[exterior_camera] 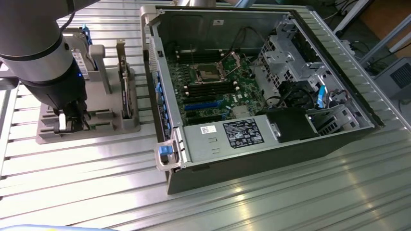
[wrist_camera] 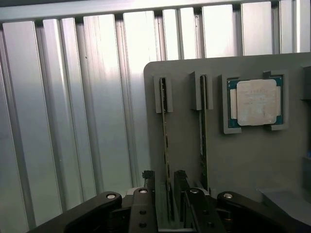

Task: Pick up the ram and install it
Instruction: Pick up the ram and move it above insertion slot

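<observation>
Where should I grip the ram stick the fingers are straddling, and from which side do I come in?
Grip the ram by its two flat faces near the free top edge, clear of the gray holder's end bracket. Come straight down from above: it stands on edge in its slot, and the open gripper has one finger at each face.

A holder (exterior_camera: 96, 132) sits on the worktop (exterior_camera: 270, 202), to the exterior view's left of the computer case (exterior_camera: 257, 166). In the holder, the ram (wrist_camera: 165, 141) and a second ram (wrist_camera: 203, 136) stand on edge in neighbouring slots, with the processor (wrist_camera: 256, 102) in a recess beside the second. The pincer (wrist_camera: 165, 180) straddles the ram, one finger on each side
</observation>
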`<state>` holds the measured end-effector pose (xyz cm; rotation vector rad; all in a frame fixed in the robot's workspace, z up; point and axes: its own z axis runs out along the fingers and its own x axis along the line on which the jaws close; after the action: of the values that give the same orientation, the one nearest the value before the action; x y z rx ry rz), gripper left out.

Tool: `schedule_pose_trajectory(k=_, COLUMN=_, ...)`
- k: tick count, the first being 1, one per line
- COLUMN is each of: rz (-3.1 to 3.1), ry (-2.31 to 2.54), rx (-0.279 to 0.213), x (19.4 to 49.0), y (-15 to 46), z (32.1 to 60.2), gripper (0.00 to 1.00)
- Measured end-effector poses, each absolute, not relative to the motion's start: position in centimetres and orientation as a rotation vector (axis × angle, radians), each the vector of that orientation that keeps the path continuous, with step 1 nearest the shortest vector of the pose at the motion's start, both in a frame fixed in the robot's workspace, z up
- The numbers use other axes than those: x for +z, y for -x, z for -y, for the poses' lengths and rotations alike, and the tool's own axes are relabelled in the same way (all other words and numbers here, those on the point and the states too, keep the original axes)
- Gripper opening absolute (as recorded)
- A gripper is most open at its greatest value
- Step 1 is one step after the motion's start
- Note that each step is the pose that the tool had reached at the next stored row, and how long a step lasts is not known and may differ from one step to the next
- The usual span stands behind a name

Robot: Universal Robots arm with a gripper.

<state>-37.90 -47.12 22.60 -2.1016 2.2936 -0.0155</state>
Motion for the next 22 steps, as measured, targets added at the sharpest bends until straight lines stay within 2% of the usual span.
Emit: schedule_pose_trajectory(k=22, rz=-2.258, ry=2.143, rx=-0.018, x=21.3, y=38.0, z=47.0, gripper=0.30)
